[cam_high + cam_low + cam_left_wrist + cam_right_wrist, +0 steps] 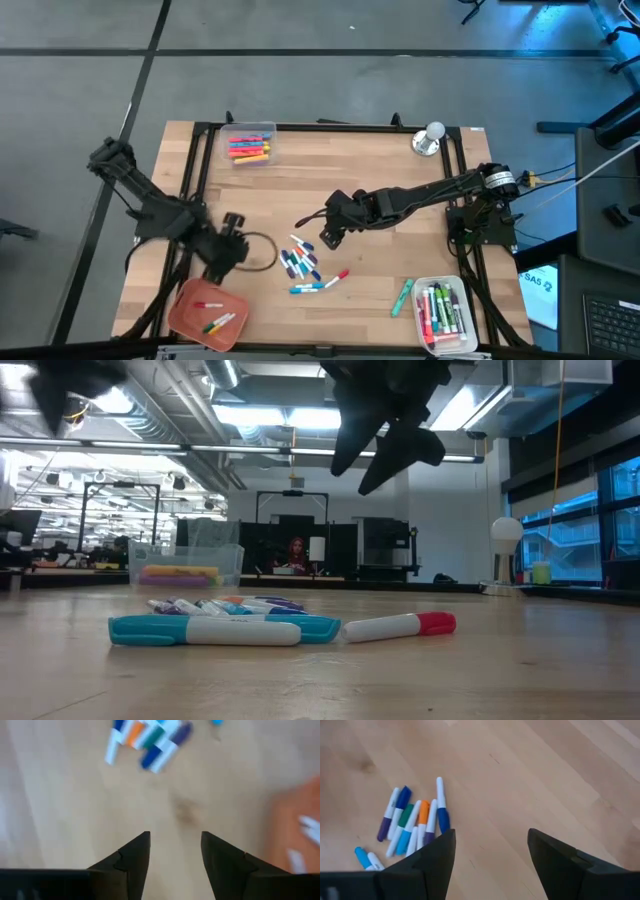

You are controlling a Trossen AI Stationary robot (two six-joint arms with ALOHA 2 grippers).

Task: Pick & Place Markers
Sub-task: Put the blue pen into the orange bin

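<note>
Work area: pale wooden table [380,160] inside a black frame.
Loose stock: cluster of short markers with blue, purple, green and orange caps [300,262], near mid-table; a longer blue-and-white marker [306,289] and a white marker with a red cap [337,279] lie just beside it.
Sorted stock: clear plastic bin with yellow, orange and pink markers [251,145] at the far edge; clear tray of green and red markers [442,312] at the near right corner; orange tray [207,312] at the near left corner, holding a few markers.
Right gripper [331,235]: released, fingers spread wide, nothing held, hanging above the table just beyond the cluster.
Left gripper [233,247]: fingers apart, empty, over bare wood between the orange tray and the cluster.
Step in hand (judgement): left arm selects one marker from the cluster.
Technique: choose an outer marker, such as the long blue-tipped one [441,805]; align the fingers across its barrel; descend straight down.
Risk: neighbours lie touching; a skewed approach may catch two.
Non-task item: white bulb-shaped lamp on a silver base [432,138], far right corner.
</note>
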